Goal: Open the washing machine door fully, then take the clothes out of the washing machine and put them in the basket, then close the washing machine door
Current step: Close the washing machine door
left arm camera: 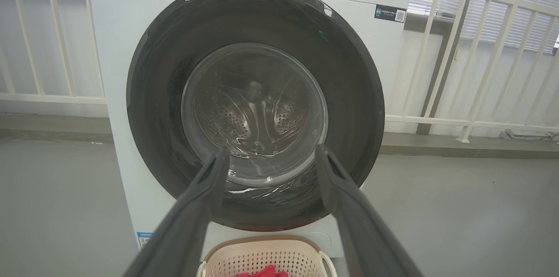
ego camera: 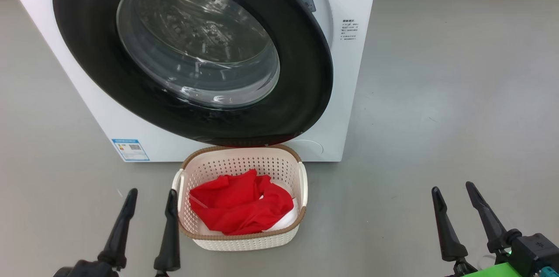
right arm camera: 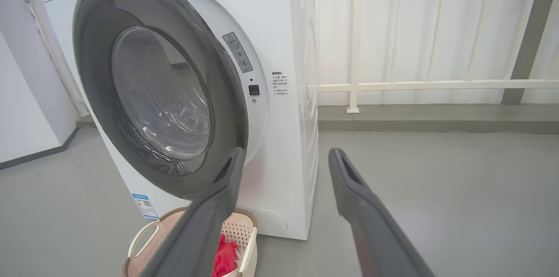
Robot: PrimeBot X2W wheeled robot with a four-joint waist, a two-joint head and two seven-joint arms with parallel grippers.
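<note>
The white washing machine (ego camera: 345, 93) stands ahead, and its black-rimmed door (ego camera: 87, 50) stands ajar with the steel drum showing through the glass. The door is not latched. On the floor before it sits the cream basket (ego camera: 244, 150), holding red and white clothes (ego camera: 240, 202). My left gripper (ego camera: 152, 197) hangs open just left of the basket. My right gripper (ego camera: 453, 186) is open over bare floor well to the right. In the left wrist view the open gripper (left arm camera: 271, 150) faces the door (left arm camera: 153, 93). The right wrist view has the open gripper (right arm camera: 287, 150) facing the machine's right front corner, with the basket (right arm camera: 144, 233) at lower left.
Grey floor (ego camera: 458, 93) stretches to the right of the machine. A white railing (right arm camera: 436, 84) and a low kerb (right arm camera: 436, 119) run behind it. A blue label (ego camera: 130, 149) marks the machine's lower left front.
</note>
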